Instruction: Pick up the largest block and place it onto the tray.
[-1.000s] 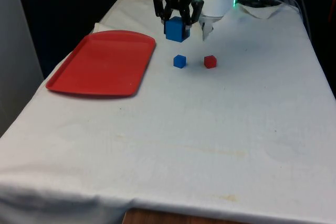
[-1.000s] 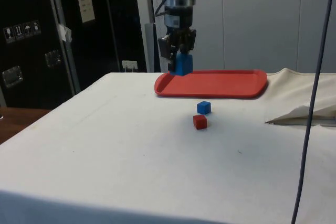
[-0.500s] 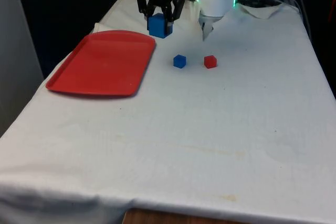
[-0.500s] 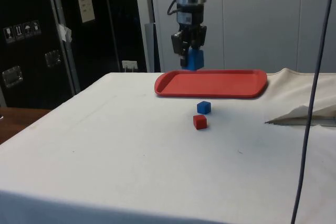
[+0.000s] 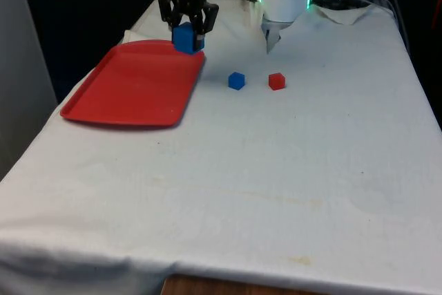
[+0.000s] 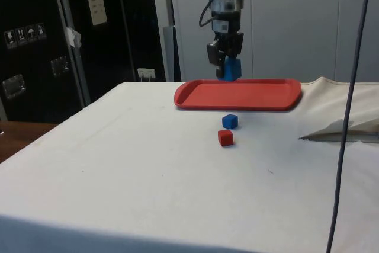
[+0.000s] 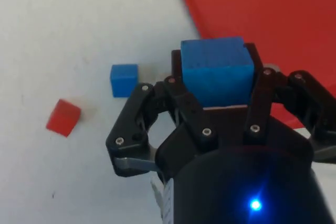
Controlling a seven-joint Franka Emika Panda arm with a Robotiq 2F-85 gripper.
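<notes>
Carrying large blue block [image 5: 184,37] above red tray [image 5: 131,88] near its edge; gripper [image 5: 185,32] clamped on block's opposite flat faces. Block looks rigid, light, easy to hold square. Small blue cube [image 5: 237,80], red cube [image 5: 277,81] remain on tabletop [image 5: 276,170].

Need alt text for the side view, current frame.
A black two-finger gripper holds a large blue block in the air above the near edge of a flat red plastic tray. A small blue cube and a small red cube sit on the white tablecloth in front of the tray.
</notes>
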